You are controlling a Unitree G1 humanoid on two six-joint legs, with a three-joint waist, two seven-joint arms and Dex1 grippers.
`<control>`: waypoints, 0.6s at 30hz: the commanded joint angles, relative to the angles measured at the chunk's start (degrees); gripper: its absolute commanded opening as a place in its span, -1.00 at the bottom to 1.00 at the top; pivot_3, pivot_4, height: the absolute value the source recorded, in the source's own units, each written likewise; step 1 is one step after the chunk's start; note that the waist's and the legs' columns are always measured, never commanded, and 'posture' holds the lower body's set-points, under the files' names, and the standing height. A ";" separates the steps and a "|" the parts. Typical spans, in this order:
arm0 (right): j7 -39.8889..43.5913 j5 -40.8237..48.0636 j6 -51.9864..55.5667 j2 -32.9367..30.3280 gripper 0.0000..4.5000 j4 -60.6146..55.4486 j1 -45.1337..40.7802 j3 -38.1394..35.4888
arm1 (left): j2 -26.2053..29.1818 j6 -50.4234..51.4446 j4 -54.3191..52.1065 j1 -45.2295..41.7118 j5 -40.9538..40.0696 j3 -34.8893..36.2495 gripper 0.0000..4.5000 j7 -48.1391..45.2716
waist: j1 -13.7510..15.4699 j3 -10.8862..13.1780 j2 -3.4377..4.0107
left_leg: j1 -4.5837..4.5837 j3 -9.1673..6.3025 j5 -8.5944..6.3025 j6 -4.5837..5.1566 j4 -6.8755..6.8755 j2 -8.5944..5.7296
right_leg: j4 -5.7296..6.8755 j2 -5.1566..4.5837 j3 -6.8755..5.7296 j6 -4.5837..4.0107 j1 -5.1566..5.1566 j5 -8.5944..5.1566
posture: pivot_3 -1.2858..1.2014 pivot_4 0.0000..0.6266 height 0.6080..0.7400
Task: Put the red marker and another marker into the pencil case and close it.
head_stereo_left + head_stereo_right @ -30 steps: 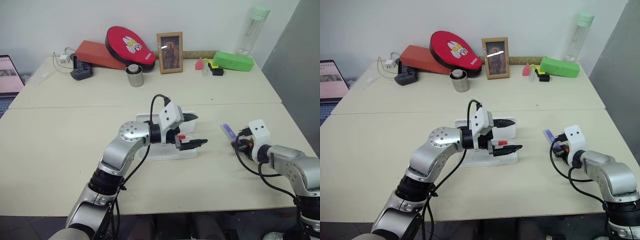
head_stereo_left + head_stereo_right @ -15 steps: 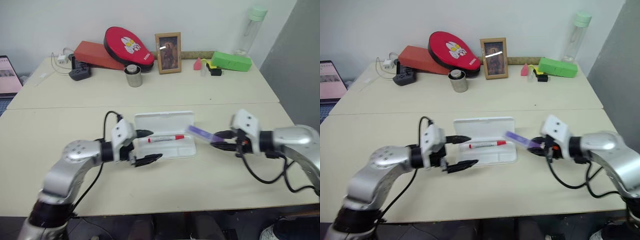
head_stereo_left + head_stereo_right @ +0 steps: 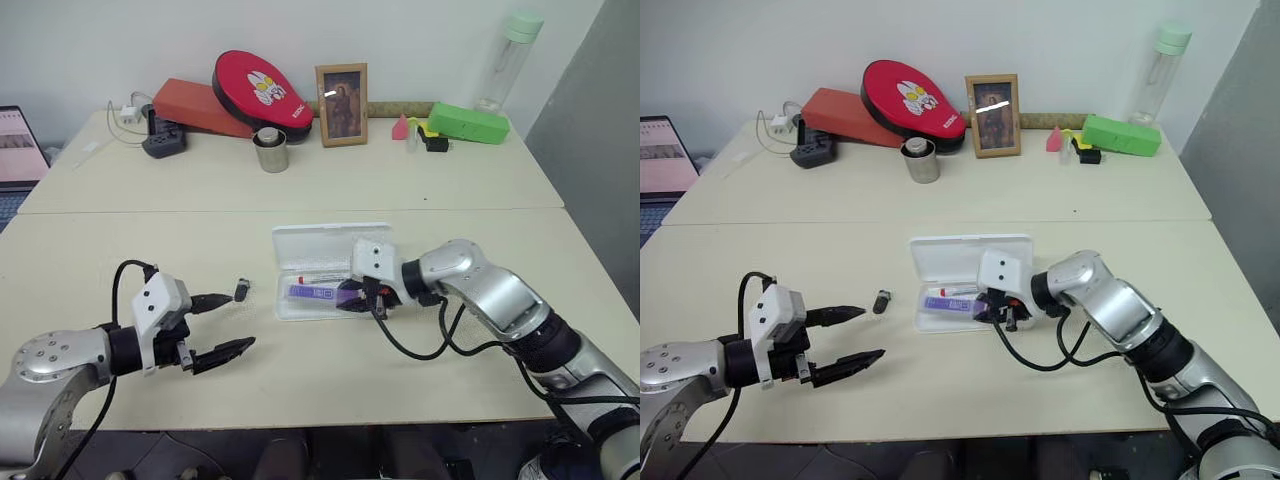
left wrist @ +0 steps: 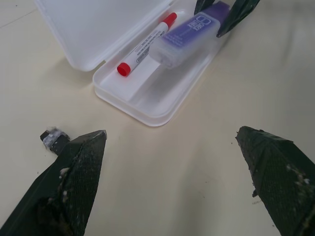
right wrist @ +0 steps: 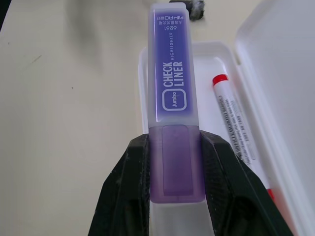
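Observation:
The white pencil case (image 3: 325,243) lies open in the middle of the table, lid folded back. Inside its tray rests the red marker (image 3: 322,279), its red end and barrel (image 4: 146,44) clear in the left wrist view. My right gripper (image 3: 350,300) is shut on the purple highlighter (image 5: 172,88), the other marker, holding it by its darker end low over the tray beside the red marker (image 5: 236,128). I cannot tell whether it touches the tray. My left gripper (image 3: 240,320) stands open and empty, left of the case.
A small black stubby object (image 3: 241,291) lies between my left gripper and the case. Along the back stand a metal cup (image 3: 269,150), a picture frame (image 3: 341,91), a red pouch (image 3: 262,88), a green box (image 3: 466,122) and a bottle (image 3: 505,60).
My right gripper has carried the highlighter leftward from the table's right side to over the case's tray. My left arm has drawn back left, away from the case, still open.

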 commanded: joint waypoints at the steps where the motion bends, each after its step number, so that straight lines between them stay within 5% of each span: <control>1: 1.33 -2.24 -2.02 1.12 -0.53 0.88 -2.31 0.10 | 0.59 0.75 -3.91 -0.38 -2.78 1.94 1.00 1.15 | -0.17 0.00 0.00 | 0.02 0.02 0.00 0.00 0.00 0.01 | 0.01 0.00 0.03 -0.01 0.01 0.00 | 0.03 -0.52 1.00; 18: 4.52 -8.02 -6.12 6.63 -0.53 7.98 -4.04 1.39 | 0.92 3.72 -6.81 -0.83 -5.00 1.34 1.00 5.70 | -0.40 0.01 0.02 | 0.12 0.03 0.00 0.00 -0.04 0.27 | 0.04 0.41 0.07 -0.15 -0.01 0.07 | 0.03 -0.52 1.00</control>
